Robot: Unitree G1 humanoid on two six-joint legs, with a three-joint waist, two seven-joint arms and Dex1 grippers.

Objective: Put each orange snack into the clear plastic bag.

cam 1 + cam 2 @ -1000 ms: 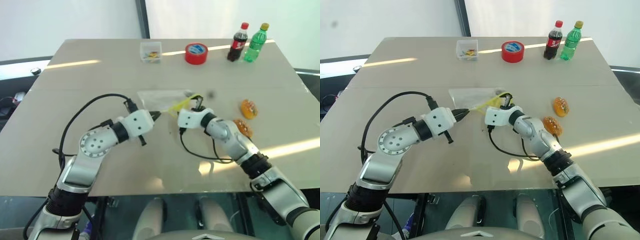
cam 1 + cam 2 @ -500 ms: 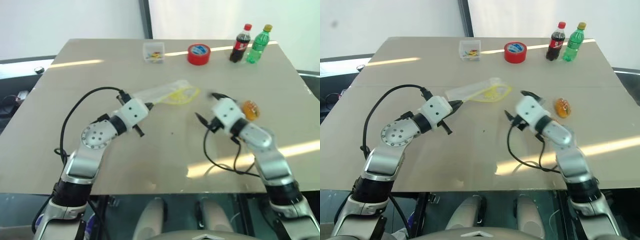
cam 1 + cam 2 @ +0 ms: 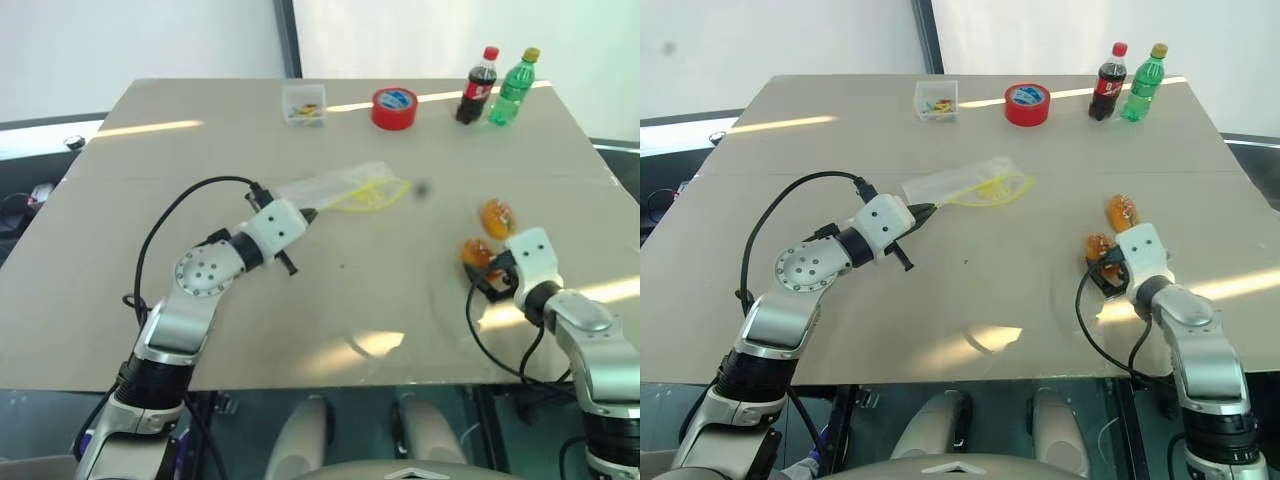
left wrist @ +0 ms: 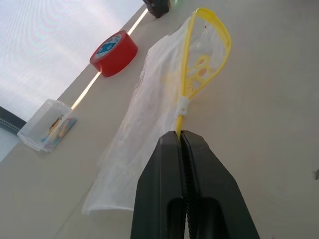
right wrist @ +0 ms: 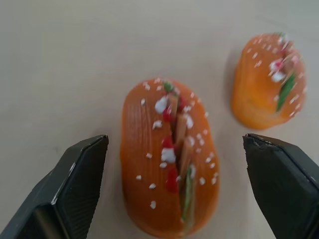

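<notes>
While the clear plastic bag (image 3: pixel 340 187) is pinched by its yellow seal strip in the clenched jaws of the left gripper (image 4: pixel 182 135), the near orange snack (image 5: pixel 169 157) is bracketed on the desk (image 3: pixel 180 150).
Right gripper (image 3: pixel 1102 272) jaws are released wide, nothing held. Likely risk: glossy wrap slipping sideways, nudging the second orange snack (image 3: pixel 497 216) lying close by. Contact with the snack cannot be made out.

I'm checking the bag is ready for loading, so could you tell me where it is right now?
The bag lies mid-table in the head views, left of the two snacks, its yellow seal strip pinched by the shut left gripper, with the red tape roll beyond it.
</notes>
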